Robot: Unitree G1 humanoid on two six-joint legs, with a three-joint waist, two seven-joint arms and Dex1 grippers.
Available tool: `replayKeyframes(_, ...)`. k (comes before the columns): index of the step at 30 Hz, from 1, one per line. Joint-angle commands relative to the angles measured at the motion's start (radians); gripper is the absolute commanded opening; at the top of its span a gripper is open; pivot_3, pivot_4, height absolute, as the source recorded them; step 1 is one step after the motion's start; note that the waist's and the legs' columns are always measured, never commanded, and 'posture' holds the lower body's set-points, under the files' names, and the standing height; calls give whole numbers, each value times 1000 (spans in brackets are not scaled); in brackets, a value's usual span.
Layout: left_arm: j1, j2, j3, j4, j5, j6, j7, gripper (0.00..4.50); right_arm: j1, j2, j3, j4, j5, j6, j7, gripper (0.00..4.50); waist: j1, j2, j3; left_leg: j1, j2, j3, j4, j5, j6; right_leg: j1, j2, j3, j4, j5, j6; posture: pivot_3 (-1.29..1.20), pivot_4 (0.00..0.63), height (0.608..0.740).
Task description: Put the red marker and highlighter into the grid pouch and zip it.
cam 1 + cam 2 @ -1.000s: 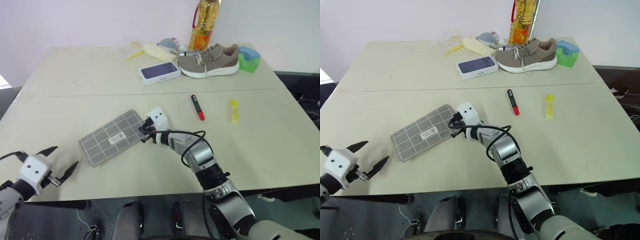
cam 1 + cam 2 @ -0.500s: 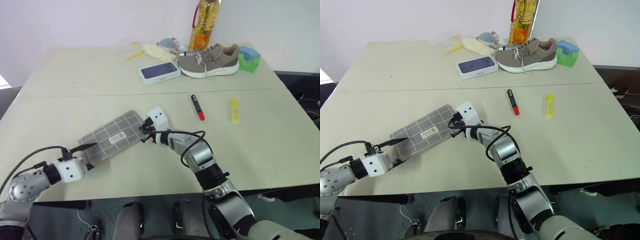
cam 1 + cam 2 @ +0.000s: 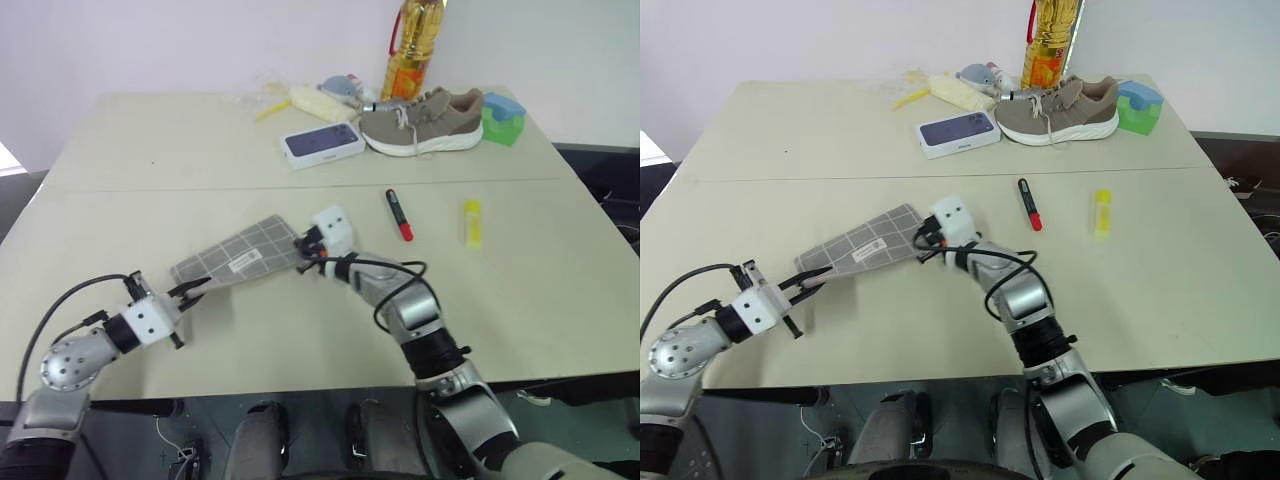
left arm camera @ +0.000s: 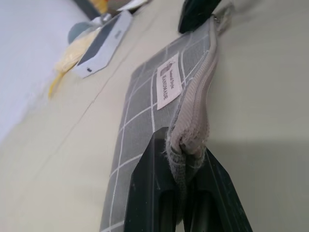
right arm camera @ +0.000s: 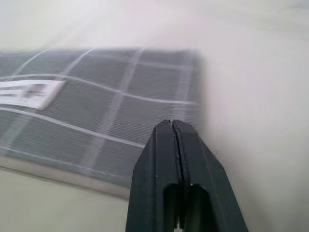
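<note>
Nearest, the left pincer (image 3: 193,291) has come in from the 8 o'clock corner of the tabletop (image 3: 150,170). A second ago it hung spread wide and well apart from everything. Now it is clamped on the near end of the grid pouch (image 3: 240,258). In the left wrist view its two fingers (image 4: 154,164) pinch the folded grey zipper edge between them.

The pouch runs from that grip toward 2 o'clock. It has been drawn a little that way since a second ago, and its near end looks slightly raised off the tabletop.

At the pouch's far end sits the right pincer (image 3: 305,247). Its wrist view shows the fingers pressed together with the grid fabric just beyond the tips. I cannot tell whether the ring pull is caught between them.

For the task, this probably means the pouch is now anchored at one end, so the other arm can work the zipper along it. The zipper edge still looks closed and nothing is inside yet, so the job is at an early stage.

Farther on, the red marker (image 3: 398,215) lies at about 2 o'clock from the right pincer, near it but apart, with its black end pointing away. The highlighter (image 3: 471,222) lies at 3 o'clock from the marker, clear of it. Both are untouched.

Beyond them, toward 12 o'clock, stand a white box with a dark blue top (image 3: 322,143) and a shoe (image 3: 420,120).
</note>
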Motion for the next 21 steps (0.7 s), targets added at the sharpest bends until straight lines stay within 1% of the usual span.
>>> replayKeyframes(1, -25, -42, -27, -113, -19, 109, 46, 0, -7, -73, -73, -94, 16, -21, 24, 1870, -2, 0, 0, 0, 0, 0, 0, 0, 0, 0, 0, 0, 0, 0, 0, 0, 150, 724)
replayKeyframes(4, -69, -109, -75, -138, 8, 170, 81, 0, 20, -168, -141, -149, 36, -18, 58, 3455, -3, 1, 0, 0, -1, 0, 0, 0, 0, 0, 2, 0, 0, 0, 0, 0, 150, 724)
replayKeyframes(6, -86, -137, -90, -146, 9, 203, 92, 0, 48, -201, -157, -190, 62, -5, 91, 4463, -4, 1, 0, 0, -1, 0, 0, 0, 0, 0, 2, 0, 0, 0, 0, 0, 150, 724)
replayKeyframes(10, -108, -176, -122, -149, 7, 236, 93, 0, 98, -242, -163, -259, 90, 8, 130, 4463, -7, 1, 0, 1, 0, 0, -1, 0, 0, 0, 4, 0, 0, 0, 0, 0, 150, 724)
replayKeyframes(13, -121, -197, -142, -135, 12, 236, 91, 0, 120, -250, -142, -296, 100, 34, 147, 4463, -2, 1, 1, 1, 0, 0, -1, 0, 0, 0, 4, 0, 0, 0, 0, 0, 150, 724)
replayKeyframes(17, -120, -209, -157, -124, 20, 228, 90, 0, 125, -221, -121, -293, 90, 68, 110, 4463, -1, 1, 1, 1, -1, 0, 0, 0, 0, 0, 4, 0, 0, 0, 0, 0, 150, 724)
replayKeyframes(21, -109, -217, -165, -130, 25, 220, 88, 0, 105, -168, -140, -253, 100, 90, 56, 4463, -1, 1, 1, 1, 0, 0, 0, 0, 0, 0, 4, 0, 0, 0, 0, 0, 150, 724)
